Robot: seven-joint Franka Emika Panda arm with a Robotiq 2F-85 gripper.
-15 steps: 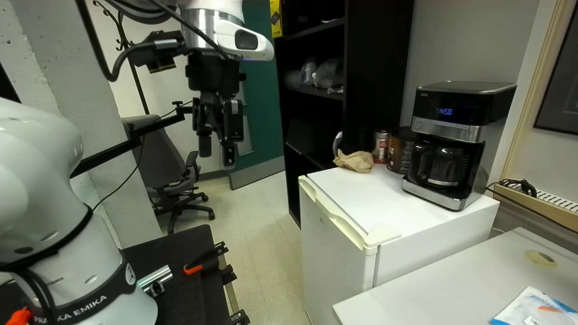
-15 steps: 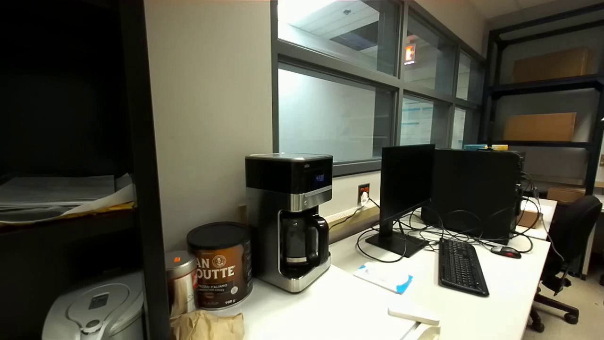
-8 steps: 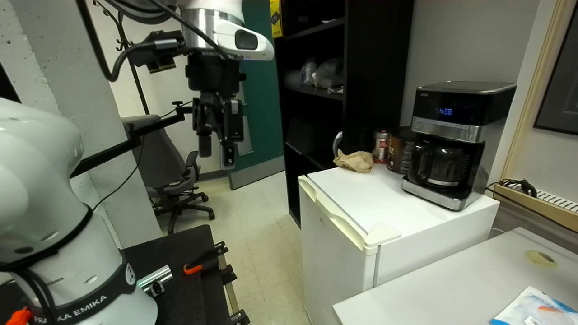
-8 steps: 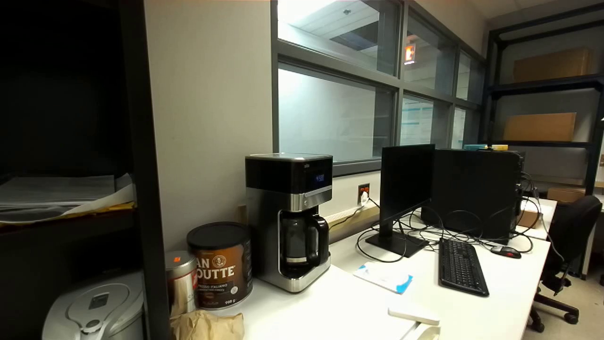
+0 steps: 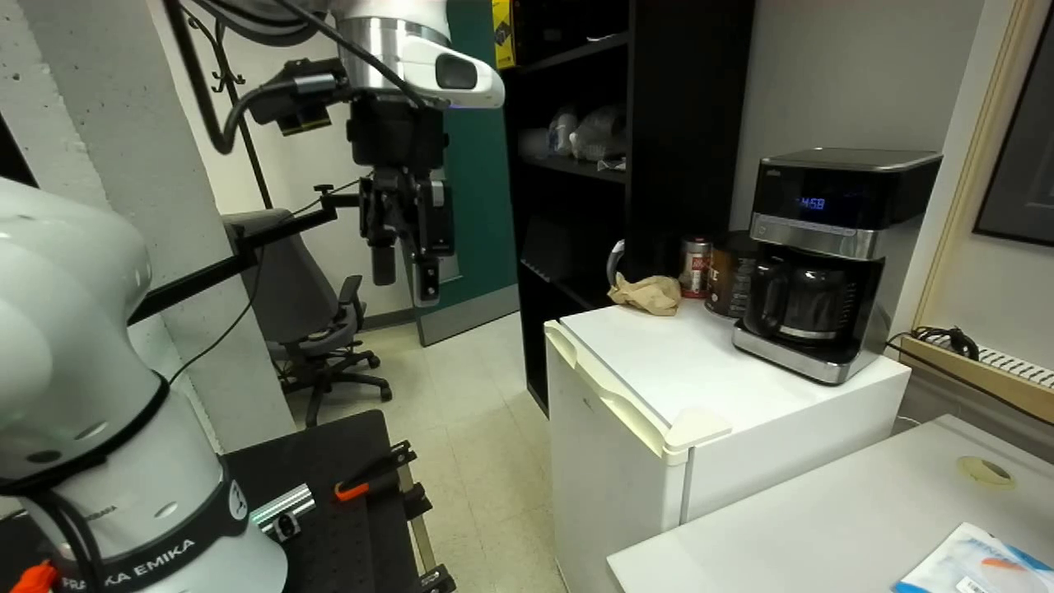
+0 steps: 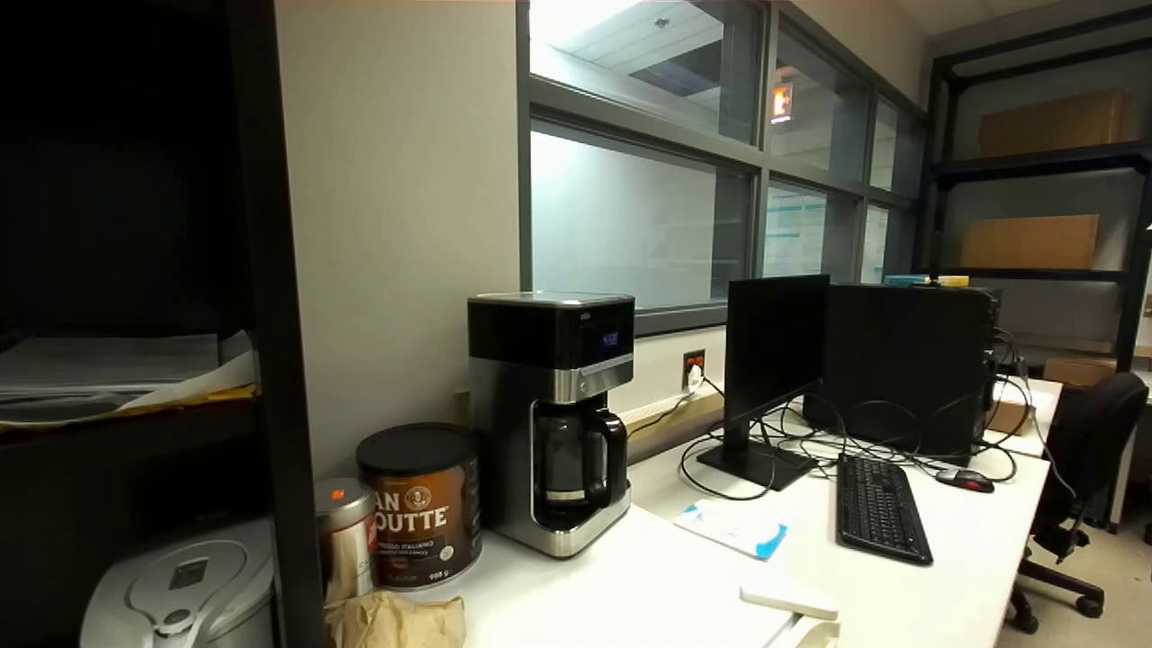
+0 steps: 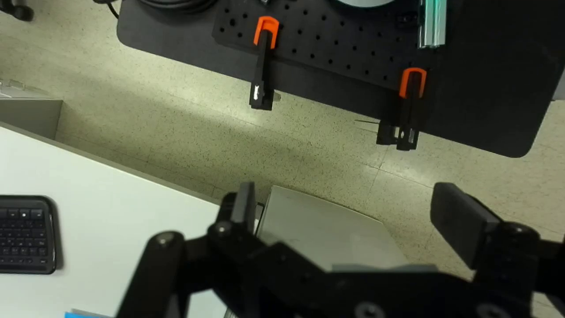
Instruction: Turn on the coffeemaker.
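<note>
In an exterior view, the Franka Emika Panda arm (image 5: 152, 461) stands left of the mini fridge (image 5: 700, 375), its raised links extending out of view at the top. The wrist (image 5: 403, 62) is oriented straight down; the gripper (image 5: 406, 284) hangs below it, left of and apart from the mini fridge. The wrist view shows its fingers (image 7: 459, 225) spread wide. On the mini fridge, in order, are a crumpled paper bag (image 5: 646, 294), a red-and-silver tin (image 5: 697, 270) and a brown coffee can (image 5: 729, 284). The coffeemaker (image 5: 832, 198) stands upright on the half of the mini fridge farther from its door (image 5: 605, 469), blue digits lit on its display (image 5: 811, 203) and carafe (image 5: 815, 305) seated. A white bench (image 5: 790, 535) lies right of the mini fridge and carries a white-and-blue packet (image 5: 976, 568).
</note>
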